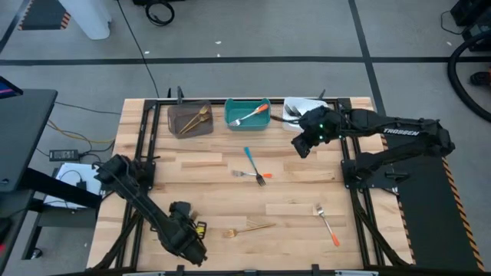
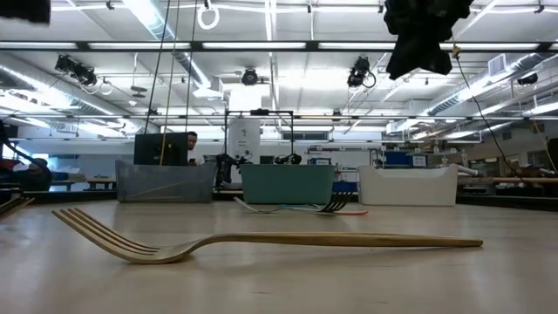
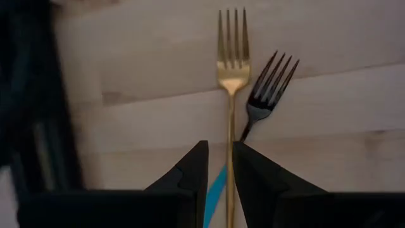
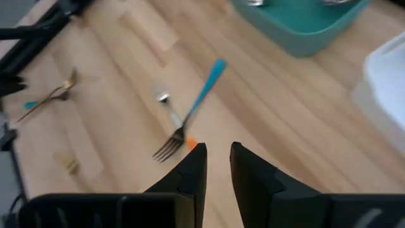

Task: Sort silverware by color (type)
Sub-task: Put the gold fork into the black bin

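Your wooden table point(image 1: 307, 192) has three bins along its far edge, and the sort is only partly done. The brown bin point(image 1: 178, 123) holds a gold piece point(image 1: 201, 116). The teal bin point(image 1: 234, 121) holds an orange-handled fork point(image 1: 252, 115). The white bin point(image 1: 295, 103) is partly hidden by the right arm; you can see at least one fork in it, but you cannot tell its handle colour or what else is in there.

At least four pieces are left loose on the table. The right claw point(image 1: 301, 146) hangs in the air just in front of the white bin, its jaws parted by a narrow gap and holding nothing. Ahead of and below it, a blue-handled piece point(image 1: 249, 157) lies crossed with a second orange-handled fork point(image 1: 249, 175). A third orange-handled fork point(image 1: 327, 223) lies well off to its side, towards the near edge.

The left claw point(image 1: 190, 244) is at the near edge, also slightly parted and empty. The gold fork point(image 1: 252, 228) lies straight ahead of it, near but not touching. Its wrist view shows a darker fork point(image 3: 269, 88) beside the gold one, with a teal strip near the handle.

By my reading you are about halfway, and the gold fork is best placed for the left claw.
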Motion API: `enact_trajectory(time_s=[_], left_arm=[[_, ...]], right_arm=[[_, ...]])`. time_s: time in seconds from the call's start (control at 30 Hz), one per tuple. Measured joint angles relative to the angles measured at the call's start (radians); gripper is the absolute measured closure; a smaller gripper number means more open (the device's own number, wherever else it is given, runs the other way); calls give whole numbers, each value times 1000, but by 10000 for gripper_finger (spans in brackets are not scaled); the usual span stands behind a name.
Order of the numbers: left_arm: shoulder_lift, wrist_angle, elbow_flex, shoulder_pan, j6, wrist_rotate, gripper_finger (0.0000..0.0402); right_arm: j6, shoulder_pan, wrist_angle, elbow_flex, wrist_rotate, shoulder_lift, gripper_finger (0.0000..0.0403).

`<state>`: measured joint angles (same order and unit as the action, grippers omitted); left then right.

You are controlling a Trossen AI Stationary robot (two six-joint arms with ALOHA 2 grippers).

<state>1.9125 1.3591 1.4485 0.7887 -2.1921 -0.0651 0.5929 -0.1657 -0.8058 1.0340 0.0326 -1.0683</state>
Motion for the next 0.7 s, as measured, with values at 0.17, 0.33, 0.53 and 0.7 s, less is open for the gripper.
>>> enact_trajectory(time_s=[0.17,0.33,0.53,0.7], left_arm=[[0,-201,-131,-8,2,2,322],[0,-261,-211,-27,-16,25,322],[0,-285,-215,-62,25,26,322],[-3,-384,-299,-82,23,46,323]], right_arm=[[47,79,5,0,40,0,325],[63,134,6,0,56,0,325],[83,181,6,0,95,0,325],[86,200,6,0,124,0,325]])
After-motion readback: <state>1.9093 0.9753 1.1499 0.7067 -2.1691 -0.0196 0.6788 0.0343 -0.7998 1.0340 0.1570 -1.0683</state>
